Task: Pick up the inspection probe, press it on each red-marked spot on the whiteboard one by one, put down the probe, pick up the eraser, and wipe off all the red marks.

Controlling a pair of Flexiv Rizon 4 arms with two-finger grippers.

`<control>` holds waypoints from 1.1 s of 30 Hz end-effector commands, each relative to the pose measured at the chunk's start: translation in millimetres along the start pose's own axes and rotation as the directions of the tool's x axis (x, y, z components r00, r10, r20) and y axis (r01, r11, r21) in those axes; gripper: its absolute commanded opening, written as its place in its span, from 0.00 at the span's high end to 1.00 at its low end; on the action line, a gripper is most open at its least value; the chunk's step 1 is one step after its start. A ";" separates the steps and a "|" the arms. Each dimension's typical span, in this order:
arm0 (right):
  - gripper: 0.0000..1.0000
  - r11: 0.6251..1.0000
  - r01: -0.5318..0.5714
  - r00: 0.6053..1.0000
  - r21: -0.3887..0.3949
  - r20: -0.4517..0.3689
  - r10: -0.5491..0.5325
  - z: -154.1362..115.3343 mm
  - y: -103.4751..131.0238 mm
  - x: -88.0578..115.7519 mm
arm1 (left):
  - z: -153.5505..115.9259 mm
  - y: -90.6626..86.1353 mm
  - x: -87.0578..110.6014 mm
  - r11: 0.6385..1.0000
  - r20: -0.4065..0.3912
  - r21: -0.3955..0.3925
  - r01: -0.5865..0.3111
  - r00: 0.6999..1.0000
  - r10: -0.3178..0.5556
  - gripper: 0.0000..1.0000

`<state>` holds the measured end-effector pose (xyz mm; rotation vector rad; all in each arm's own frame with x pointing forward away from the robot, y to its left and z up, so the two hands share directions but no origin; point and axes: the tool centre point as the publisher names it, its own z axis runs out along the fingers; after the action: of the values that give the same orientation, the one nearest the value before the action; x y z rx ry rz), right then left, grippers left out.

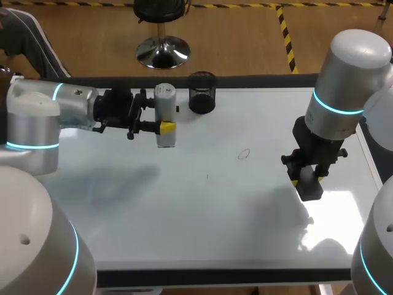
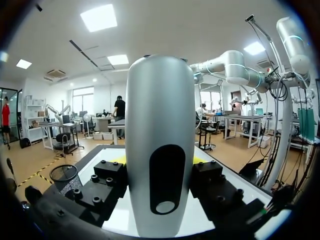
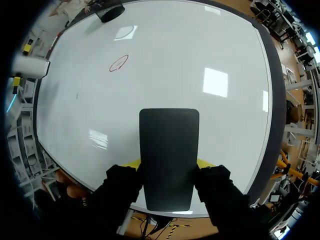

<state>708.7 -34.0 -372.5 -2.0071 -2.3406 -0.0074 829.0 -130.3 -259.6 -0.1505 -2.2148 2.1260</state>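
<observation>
1. Head view: the probe [image 1: 164, 115] is gripped across its body by the left gripper [image 1: 158, 114], with a finger pressed to each side. It is well off to the far left of the red ring [image 1: 244, 153] and just beside the black mesh cup [image 1: 202, 92].
2. In the left wrist view the probe is seen upright. Its base is held clear of the whiteboard [image 1: 184, 215]. It is being moved by the left gripper, far from the red ring.
3. The eraser [image 1: 310, 186] is clamped at its rear end by the right gripper [image 1: 309, 178]. It is well apart from the red ring, to its right and nearer the robot.
4. In the right wrist view the eraser's long body is seen projecting ahead of the fingers over the board. This hold is judged to let its face be laid flat and swept toward the red ring.
5. Contact between eraser and board cannot be confirmed.
6. One red ring is seen unwiped. A tiny dark tick [image 1: 207, 177] lies left of it and nearer the robot, too small for its colour to be told.
7. Moving the probe is judged to be the step in hand, with wiping not yet carried to the ring.
</observation>
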 end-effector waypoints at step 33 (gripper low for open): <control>1.00 1.000 -0.014 1.000 -0.006 -0.007 0.014 1.4 6.3 -9.8 | -24.7 5.6 13.1 1.000 0.027 0.018 0.001 1.000 -0.002 1.00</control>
<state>713.6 -38.5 -373.3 -2.0282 -2.3309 -0.0127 818.7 -103.4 -264.6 -0.1184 -2.2103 2.1549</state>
